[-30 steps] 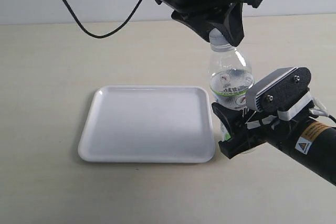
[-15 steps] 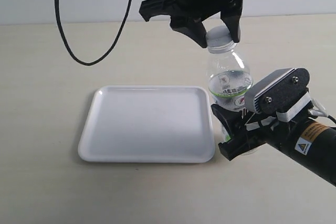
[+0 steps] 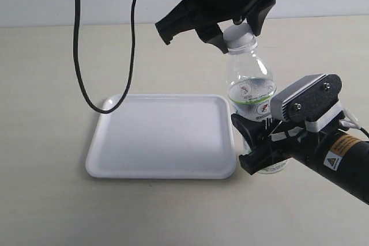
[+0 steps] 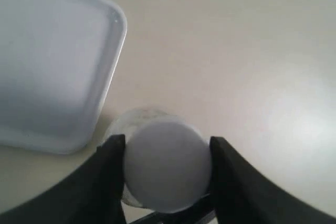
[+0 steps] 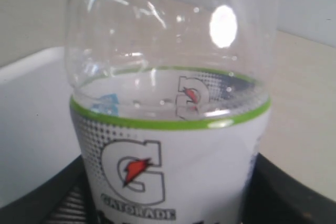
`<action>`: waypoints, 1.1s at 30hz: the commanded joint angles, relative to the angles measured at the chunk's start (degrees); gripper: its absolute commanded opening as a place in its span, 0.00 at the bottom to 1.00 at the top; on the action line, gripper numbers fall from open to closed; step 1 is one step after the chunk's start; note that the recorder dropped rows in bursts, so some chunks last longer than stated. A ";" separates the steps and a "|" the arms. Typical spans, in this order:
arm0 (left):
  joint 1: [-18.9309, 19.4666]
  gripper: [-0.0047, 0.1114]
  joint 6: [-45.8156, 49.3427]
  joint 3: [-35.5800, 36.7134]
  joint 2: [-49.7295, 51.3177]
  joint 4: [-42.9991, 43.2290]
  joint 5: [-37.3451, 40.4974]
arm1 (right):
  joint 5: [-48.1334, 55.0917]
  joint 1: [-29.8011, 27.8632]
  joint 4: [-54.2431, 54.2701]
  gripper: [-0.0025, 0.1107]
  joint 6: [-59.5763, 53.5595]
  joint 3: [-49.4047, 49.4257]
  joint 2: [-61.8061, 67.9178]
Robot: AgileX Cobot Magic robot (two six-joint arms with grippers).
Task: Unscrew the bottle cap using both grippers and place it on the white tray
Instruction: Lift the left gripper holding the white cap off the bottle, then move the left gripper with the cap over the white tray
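Tabletop [image 3: 46, 73] first, pale and wide, and on it the white tray [image 3: 161, 136] lies flat with nothing in it. Just beside the tray's right-hand edge in the exterior view stands the bottle [image 3: 249, 84], tilted, its long axis leaning left from the base to the neck. Down low, the right gripper [image 3: 260, 145] comes in from the side and is clenched around the labelled lower body, one black jaw showing in front and the other hidden behind the plastic; the right wrist view is filled by the label at close range. Up top, the left gripper [image 3: 238, 34] hangs over the neck, and its wrist view says it all: the bottle cap [image 4: 167, 169] sits squarely between the two dark fingers [image 4: 110, 169], which press against both of its sides, so that gripper is clamped on the cap. It looks seated on the neck; how far the thread has loosened I cannot tell. So the coming move turns about that tilted axis, then lifts clear and carries across to the tray, which lies close by on the left arm's own side. One thing to watch: a black cable [image 3: 78, 56] loops down from the left arm and dangles over the tray's far corner, and could drag there.
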 commanded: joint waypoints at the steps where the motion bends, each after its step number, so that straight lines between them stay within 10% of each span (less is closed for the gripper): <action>1: -0.68 0.04 -6.97 -0.19 -0.46 2.21 -1.14 | -4.74 0.19 -0.85 0.02 0.86 -0.07 -0.06; 16: 0.24 0.04 1.92 -5.79 -0.60 2.00 0.17 | -4.83 0.19 -1.35 0.02 0.97 -0.07 -0.06; 26: -1.17 0.04 42.47 -6.77 -2.81 3.33 1.74 | -8.96 0.19 7.39 0.02 1.08 2.81 -0.16; 33: -4.90 0.04 50.35 5.82 -3.67 20.17 1.74 | -9.53 0.19 5.94 0.02 2.88 2.81 -0.16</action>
